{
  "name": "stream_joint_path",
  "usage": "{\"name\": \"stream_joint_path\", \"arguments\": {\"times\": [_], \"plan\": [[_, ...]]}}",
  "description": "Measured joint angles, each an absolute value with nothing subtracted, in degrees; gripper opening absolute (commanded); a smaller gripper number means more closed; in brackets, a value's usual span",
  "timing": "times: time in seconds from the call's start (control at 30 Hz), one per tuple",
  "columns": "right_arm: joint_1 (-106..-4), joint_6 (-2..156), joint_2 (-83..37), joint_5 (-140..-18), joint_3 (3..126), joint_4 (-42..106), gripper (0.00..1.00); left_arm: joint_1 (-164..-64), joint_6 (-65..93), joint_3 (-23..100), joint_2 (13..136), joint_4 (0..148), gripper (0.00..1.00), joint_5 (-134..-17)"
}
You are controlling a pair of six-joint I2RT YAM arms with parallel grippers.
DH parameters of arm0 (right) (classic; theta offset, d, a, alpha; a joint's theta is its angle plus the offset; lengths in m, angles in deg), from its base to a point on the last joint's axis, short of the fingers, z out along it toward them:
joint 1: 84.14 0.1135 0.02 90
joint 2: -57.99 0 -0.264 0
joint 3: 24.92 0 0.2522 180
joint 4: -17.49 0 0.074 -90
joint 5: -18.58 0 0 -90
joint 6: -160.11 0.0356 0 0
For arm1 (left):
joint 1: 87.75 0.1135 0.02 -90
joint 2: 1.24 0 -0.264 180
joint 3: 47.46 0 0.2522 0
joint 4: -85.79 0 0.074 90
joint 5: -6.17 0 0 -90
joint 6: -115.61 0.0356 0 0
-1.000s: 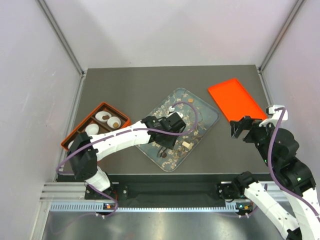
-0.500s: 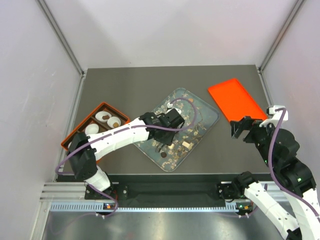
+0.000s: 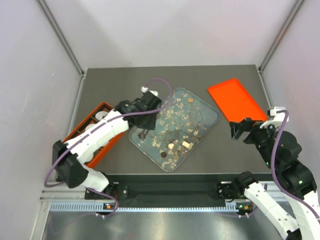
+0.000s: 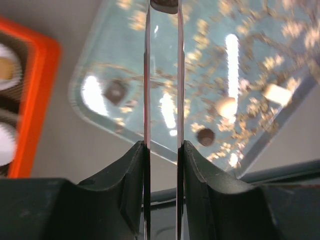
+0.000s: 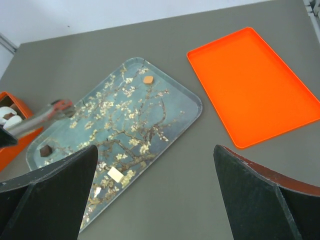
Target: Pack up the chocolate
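Your left pincer (image 4: 164, 12), clamped on a brown chocolate (image 4: 164, 4), has swung off the tray's (image 3: 210, 112) middle toward the orange box (image 4: 40, 100); the right pincer (image 5: 155, 150) gapes idle.

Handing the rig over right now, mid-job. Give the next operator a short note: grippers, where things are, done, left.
Left gripper: shut on a dark chocolate, over the left end of the patterned tray, with the orange box to its left.
Right gripper: open, holding nothing, near the flat orange tray.
Done: one paper cup in the box shows a brown piece; the other cups are mostly out of sight.
Left: drop the held one into a cup, then move the loose pieces on the patterned tray, five visible: one caramel, two dark, two cream.
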State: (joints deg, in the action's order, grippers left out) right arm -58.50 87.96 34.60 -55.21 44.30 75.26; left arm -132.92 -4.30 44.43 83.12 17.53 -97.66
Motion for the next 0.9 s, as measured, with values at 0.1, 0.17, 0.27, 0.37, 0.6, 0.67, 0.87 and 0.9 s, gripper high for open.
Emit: {"name": "stream_joint_path", "arguments": {"times": [0.1, 0.17, 0.27, 0.37, 0.6, 0.67, 0.87, 0.9], "plan": [[-58.5, 87.93, 35.56, -55.97, 43.45, 74.08, 1.0, -126.01, -4.03, 44.43, 78.24, 15.87, 0.38, -98.16], [-58.5, 87.91, 36.06, -56.56, 42.66, 73.44, 1.0, -120.52, -3.58, 44.43, 74.46, 14.75, 0.39, -98.79], [-58.5, 87.89, 36.43, -57.83, 41.48, 72.72, 1.0, -112.96, -2.64, 44.43, 69.44, 13.16, 0.4, -100.0], [-58.5, 87.87, 36.58, -59.36, 40.54, 72.28, 1.0, -106.45, -1.67, 43.71, 66.0, 12.0, 0.39, -100.87], [-58.36, 87.72, 36.83, -61.88, 39.82, 70.4, 1.0, -92.83, 0.47, 37.72, 64.47, 10.23, 0.38, -99.76], [-57.86, 87.69, 37.18, -62.05, 39.8, 69.86, 1.0, -90.49, 0.75, 36.72, 64.56, 9.86, 0.38, -99.28], [-56.24, 87.45, 38.07, -61.77, 39.78, 69.49, 1.0, -87.08, 1.34, 36.21, 64.45, 9.0, 0.37, -98.88], [-56.05, 87.34, 38.22, -61.63, 39.69, 69.31, 1.0, -86.73, 1.36, 36.1, 64.32, 8.89, 0.37, -98.99]]}}
